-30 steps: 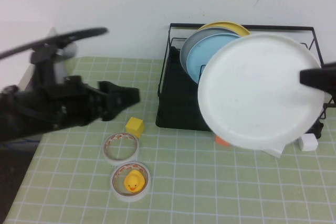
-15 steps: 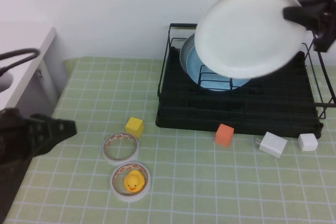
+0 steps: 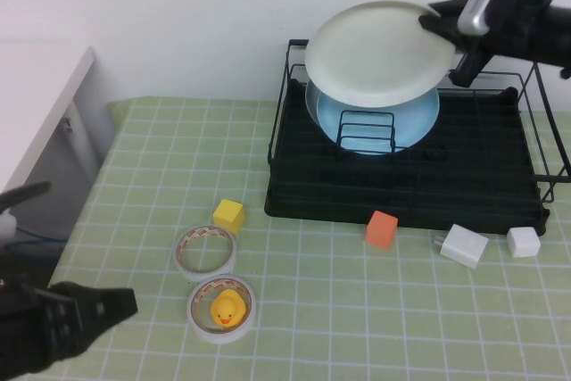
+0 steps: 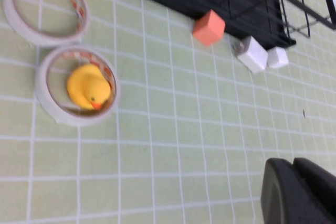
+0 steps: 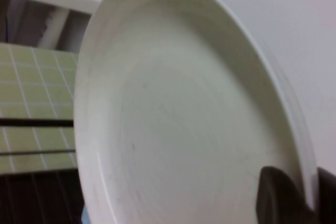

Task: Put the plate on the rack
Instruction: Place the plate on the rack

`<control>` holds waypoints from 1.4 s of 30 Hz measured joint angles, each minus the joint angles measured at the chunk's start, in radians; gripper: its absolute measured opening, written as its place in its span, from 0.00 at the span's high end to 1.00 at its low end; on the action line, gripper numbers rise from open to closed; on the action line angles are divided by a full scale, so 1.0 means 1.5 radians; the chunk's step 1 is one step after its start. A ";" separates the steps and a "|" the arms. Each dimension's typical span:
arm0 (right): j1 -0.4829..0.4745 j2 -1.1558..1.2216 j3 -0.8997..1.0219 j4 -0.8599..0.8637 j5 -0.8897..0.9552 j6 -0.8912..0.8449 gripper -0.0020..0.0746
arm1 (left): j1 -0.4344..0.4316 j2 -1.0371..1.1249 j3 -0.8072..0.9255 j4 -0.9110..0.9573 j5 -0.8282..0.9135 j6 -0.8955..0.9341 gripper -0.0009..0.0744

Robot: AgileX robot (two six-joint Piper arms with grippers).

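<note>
Above the rack (image 3: 406,194), right gripper (image 3: 443,26) pinches plate (image 3: 379,53); left gripper (image 3: 107,305) well above the table.

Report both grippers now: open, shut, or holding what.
Left gripper: well above the near left table edge, holding nothing; fingers shut.
Right gripper: shut on the plain white round plate, above the black wire rack.

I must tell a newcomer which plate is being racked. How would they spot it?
Find the black wire rack at the table's far right. The right gripper holds the plate by its rim above it; unlike the light blue plate standing inside, it is plain white.
</note>
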 joint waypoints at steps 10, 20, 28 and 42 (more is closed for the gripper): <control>0.000 0.095 -0.051 0.009 -0.010 -0.014 0.87 | 0.000 -0.002 0.009 -0.002 0.028 0.000 0.99; 0.000 0.103 -0.055 0.023 -0.010 -0.042 0.87 | 0.000 -0.003 0.009 -0.002 0.030 0.001 0.99; 0.000 0.103 -0.055 0.023 0.000 -0.083 0.87 | 0.000 -0.003 0.009 -0.002 0.034 0.002 0.99; 0.007 0.089 -0.055 0.018 -0.020 -0.118 0.87 | 0.000 -0.003 0.009 0.000 0.034 0.010 0.99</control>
